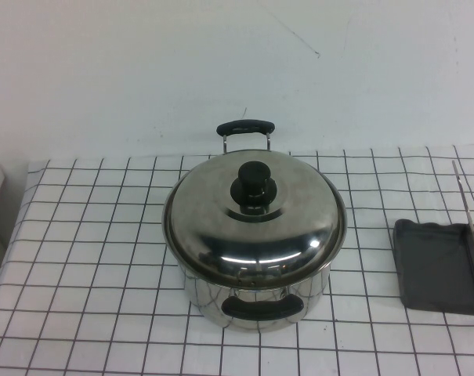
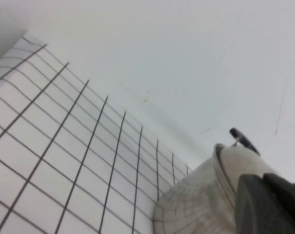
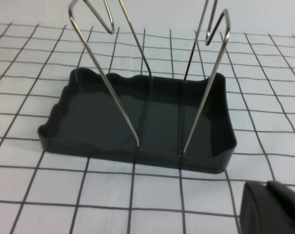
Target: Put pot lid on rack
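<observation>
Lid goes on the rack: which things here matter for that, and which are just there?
Job:
- lid, on the pot
- rack, at the table's right edge
- left gripper, shut, beside the pot
- right gripper, shut, near the rack

Just there:
- pot
- checked tablecloth

You have a steel pot (image 1: 256, 301) with two black handles (image 1: 262, 307) mid-table, standing on a white grid-lined tablecloth (image 1: 80, 258) before a white wall (image 1: 142, 63).

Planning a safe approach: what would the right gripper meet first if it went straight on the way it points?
Probably the rack: the right gripper, shut, faces its near rim with only checked tablecloth between. Depth is unclear.
</observation>
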Tool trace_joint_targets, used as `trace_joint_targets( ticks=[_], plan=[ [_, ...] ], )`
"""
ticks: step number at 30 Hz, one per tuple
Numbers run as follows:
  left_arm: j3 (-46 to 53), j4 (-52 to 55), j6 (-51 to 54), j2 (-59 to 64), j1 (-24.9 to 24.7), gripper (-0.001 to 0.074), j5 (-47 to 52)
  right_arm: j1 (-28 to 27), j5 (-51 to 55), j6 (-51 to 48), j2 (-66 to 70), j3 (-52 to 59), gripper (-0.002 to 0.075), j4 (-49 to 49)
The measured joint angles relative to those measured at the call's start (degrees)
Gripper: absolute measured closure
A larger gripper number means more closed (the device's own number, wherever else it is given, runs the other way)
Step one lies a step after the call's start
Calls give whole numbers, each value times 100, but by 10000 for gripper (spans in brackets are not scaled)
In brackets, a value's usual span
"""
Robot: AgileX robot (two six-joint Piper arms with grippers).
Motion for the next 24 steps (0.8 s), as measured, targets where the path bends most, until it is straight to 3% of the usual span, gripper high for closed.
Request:
trace_joint_targets(
  ticks=[8,12,19,24],
  plan=[
    [0,-494,300,-8,-4,738,-312,0,0,0,0,0,729,0],
    [-66,-507,1039,-8,-13,738,209,0,0,0,0,0,729,0],
    [-1281,-461,3023,609,-13,738,1194,0,0,0,0,0,728,0],
    [-2143,119,3568,1521,-13,738,1189,0,0,0,0,0,728,0]
  ],
)
